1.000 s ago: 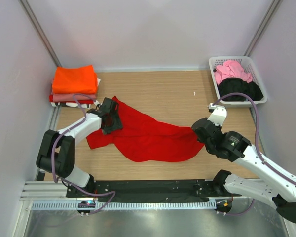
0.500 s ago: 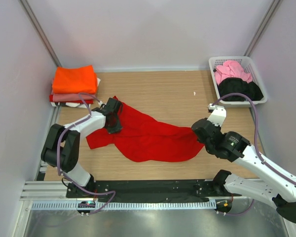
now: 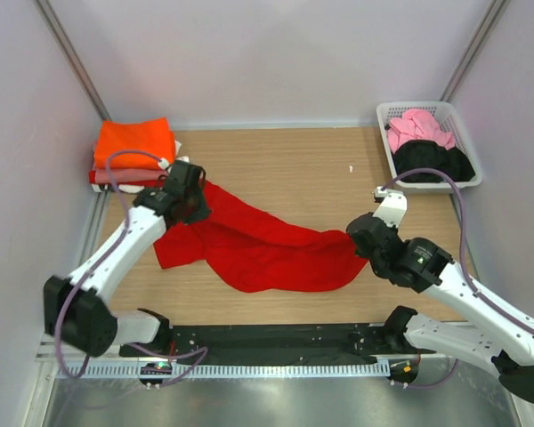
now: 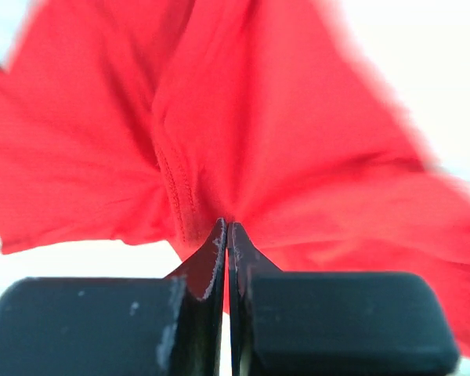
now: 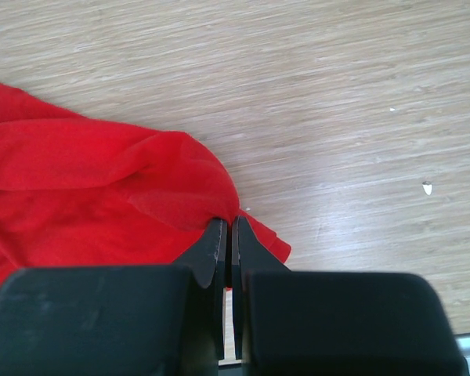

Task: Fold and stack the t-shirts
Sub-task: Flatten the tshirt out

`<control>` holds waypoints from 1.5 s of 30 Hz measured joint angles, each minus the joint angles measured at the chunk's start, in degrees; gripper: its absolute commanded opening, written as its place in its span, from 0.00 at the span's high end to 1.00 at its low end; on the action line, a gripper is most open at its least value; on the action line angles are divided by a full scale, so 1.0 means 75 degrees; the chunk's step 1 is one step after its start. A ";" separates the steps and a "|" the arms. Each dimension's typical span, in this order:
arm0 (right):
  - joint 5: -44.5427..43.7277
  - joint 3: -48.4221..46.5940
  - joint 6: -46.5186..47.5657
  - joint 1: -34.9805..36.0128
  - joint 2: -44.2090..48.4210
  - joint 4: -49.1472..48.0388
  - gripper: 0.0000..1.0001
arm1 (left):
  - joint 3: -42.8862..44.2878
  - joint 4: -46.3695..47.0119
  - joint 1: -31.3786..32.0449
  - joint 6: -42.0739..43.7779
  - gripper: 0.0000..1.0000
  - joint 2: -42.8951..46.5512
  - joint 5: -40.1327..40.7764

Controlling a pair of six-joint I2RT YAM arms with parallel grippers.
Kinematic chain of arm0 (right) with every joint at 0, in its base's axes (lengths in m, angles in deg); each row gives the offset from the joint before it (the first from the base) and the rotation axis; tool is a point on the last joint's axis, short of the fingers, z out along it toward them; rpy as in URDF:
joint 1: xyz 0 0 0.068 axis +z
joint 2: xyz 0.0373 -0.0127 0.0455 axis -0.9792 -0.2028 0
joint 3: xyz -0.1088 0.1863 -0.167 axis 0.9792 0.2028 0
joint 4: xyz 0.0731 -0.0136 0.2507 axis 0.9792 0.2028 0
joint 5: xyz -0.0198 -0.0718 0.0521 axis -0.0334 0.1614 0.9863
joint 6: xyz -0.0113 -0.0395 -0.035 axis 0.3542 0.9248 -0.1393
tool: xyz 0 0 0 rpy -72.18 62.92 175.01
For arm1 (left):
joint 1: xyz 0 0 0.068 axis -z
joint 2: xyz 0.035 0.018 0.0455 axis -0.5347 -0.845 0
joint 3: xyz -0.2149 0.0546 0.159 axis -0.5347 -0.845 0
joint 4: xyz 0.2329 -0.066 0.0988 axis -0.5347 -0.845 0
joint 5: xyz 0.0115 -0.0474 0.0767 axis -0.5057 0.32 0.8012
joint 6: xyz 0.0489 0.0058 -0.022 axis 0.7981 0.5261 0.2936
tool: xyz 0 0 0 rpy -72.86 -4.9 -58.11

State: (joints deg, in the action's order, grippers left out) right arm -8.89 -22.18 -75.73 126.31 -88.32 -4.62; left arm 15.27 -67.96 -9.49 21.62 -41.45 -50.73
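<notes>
Red t-shirt (image 3: 267, 249) lying crumpled on the wooden table (image 3: 285, 165) just beside the folded stack (image 3: 133, 153), its edge nearest the stack clamped between the closed fingers of the left gripper (image 4: 227, 233), its end farthest from the stack pinched likewise in the closed fingers of the right gripper (image 5: 228, 229).

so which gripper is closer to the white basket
Right. The right gripper is in front of the basket, clamping the red shirt; the left gripper is across the table beside the folded stack.
</notes>
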 measured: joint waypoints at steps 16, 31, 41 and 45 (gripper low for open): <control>0.0379 -0.0609 0.0705 0.0000 0.1212 -0.0440 0.99 | 0.3590 -0.2981 0.0087 0.0679 1.00 0.1816 -0.0291; -0.0510 -0.0589 0.0583 -0.0527 -0.0787 -0.0341 0.99 | 0.5514 -0.2588 -0.0787 0.1451 0.22 -0.5575 -0.0982; -0.0195 -0.0198 0.0676 -0.0685 -0.0702 -0.0737 0.99 | 0.0737 -0.1664 -0.0475 0.0627 0.37 0.0437 -0.0052; -0.0035 0.0012 0.0682 -0.0717 -0.0702 -0.0898 0.99 | -0.1722 -0.0592 -0.0507 0.0154 0.39 0.1833 -0.0006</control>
State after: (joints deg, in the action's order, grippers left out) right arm -9.15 -22.09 -70.61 120.93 -93.59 -11.36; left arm 2.35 -72.40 -13.30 22.78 -27.70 -50.77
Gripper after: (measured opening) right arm 0.044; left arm 0.612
